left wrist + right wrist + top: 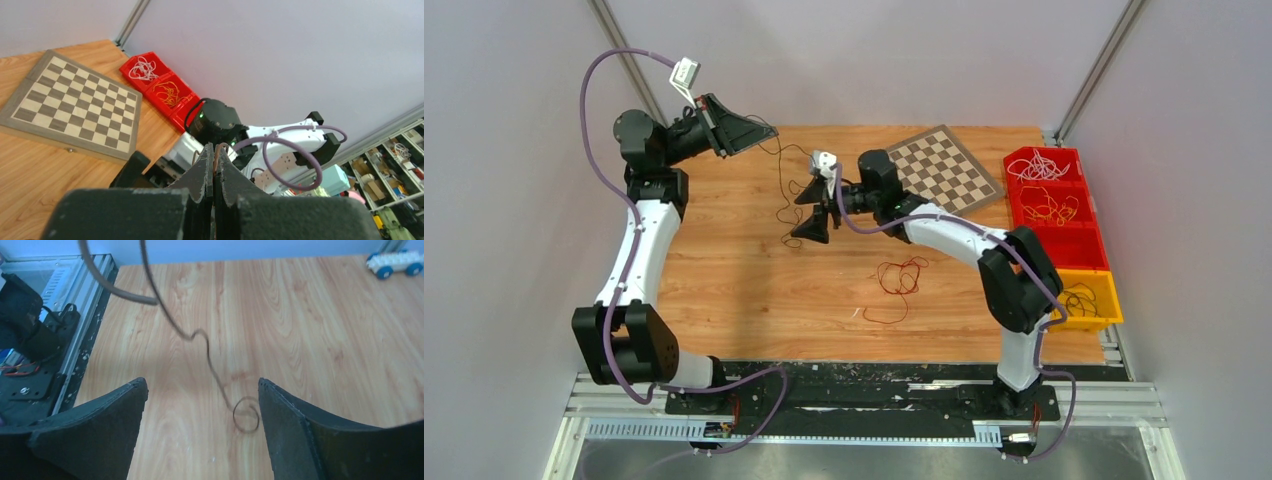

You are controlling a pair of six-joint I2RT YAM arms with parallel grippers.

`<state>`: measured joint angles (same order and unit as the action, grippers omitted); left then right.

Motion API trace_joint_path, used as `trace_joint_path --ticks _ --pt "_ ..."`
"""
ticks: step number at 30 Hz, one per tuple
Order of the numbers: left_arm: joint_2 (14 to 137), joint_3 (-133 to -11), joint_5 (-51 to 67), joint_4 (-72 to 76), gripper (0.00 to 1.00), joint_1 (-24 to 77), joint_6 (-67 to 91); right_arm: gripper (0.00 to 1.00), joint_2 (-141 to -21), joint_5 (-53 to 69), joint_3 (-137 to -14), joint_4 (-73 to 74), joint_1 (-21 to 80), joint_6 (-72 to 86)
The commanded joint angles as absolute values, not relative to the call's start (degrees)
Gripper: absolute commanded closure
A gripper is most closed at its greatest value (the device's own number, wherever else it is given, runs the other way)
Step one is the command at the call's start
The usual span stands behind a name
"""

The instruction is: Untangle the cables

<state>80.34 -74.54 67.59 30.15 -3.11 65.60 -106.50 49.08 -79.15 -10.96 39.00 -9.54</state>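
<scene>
Where the far left corner of the table (724, 280) lies, the left gripper (759, 128) is held raised above it, its jaws pressed fully together on one end of a dark cable (780, 170). In the left wrist view a brown strand is seen pinched at the very tips. From that grip the dark cable is hung down in loose kinks towards the middle of the wood.

Right gripper (201, 385): held well above the middle of the table, jaws spread wide, nothing held. The dark cable is seen passing through the gap between its two fingers (100, 425), touching neither, and is ended in a small curl close to one of them. Whether the curl rests on the wood cannot be told.

Red cable (898, 276): laid in loose loops on the bare wood beside the right arm, well apart from both grippers and separate from the dark cable.

Chessboard (946, 166): laid flat at the far side, turned at an angle, just behind the right gripper.

Red bins (1064, 245): ranged along the right edge. White cables (1036, 165) are kept in the farthest, orange cables (1049, 205) in the next.

Yellow bin (1084, 322): placed nearest in the same row, with dark cables (1079, 298) inside.

Small white toy with blue wheels (392, 262): seen at the edge of the wood in the right wrist view
</scene>
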Motion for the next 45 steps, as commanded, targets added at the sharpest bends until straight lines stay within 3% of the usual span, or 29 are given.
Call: trace_joint_path --ticks 1,3,8,11,16,19,21,27,36,45 --pt "79.84 -76.57 68.53 33.6 1.0 -2.99 67.28 0.2 -112.25 47.24 -84.11 -24.79 41.62 -8.51" --pt "79.75 -76.71 68.39 33.29 1.0 -2.99 67.27 0.25 -114.26 47.38 -85.4 -25.2 42.43 -9.23" --pt "79.66 -77.81 68.26 29.1 1.0 -3.16 64.61 0.78 -114.28 45.05 -81.01 -27.61 44.1 -11.8" --pt "79.13 -78.13 67.25 26.77 1.0 -4.93 62.79 0.99 -111.11 44.92 -77.98 -28.01 44.12 -11.19" --pt "78.21 -77.7 61.4 14.38 1.0 -12.72 54.72 1.0 -104.21 44.69 -75.74 -25.64 43.84 -10.47" --pt "78.51 -79.76 54.45 -0.31 1.0 -15.2 39.09 1.0 -99.53 44.54 -75.95 -25.06 43.46 -7.87" --pt "78.91 -80.64 50.51 -14.47 1.0 -15.36 29.34 1.0 -96.75 43.22 -76.57 -25.56 43.06 -5.9" --pt "79.19 -76.08 45.74 -30.55 1.0 -10.33 10.25 1.0 -93.89 36.42 -83.45 -27.06 41.16 -0.31" --pt "75.14 -67.4 47.41 -34.63 1.0 8.11 -2.01 1.0 -97.58 27.45 -92.58 -28.45 39.47 2.02" --pt "66.62 -65.84 60.62 -27.12 1.0 9.43 -0.49 1.0 -96.42 28.18 -90.07 -18.88 38.17 -16.08"
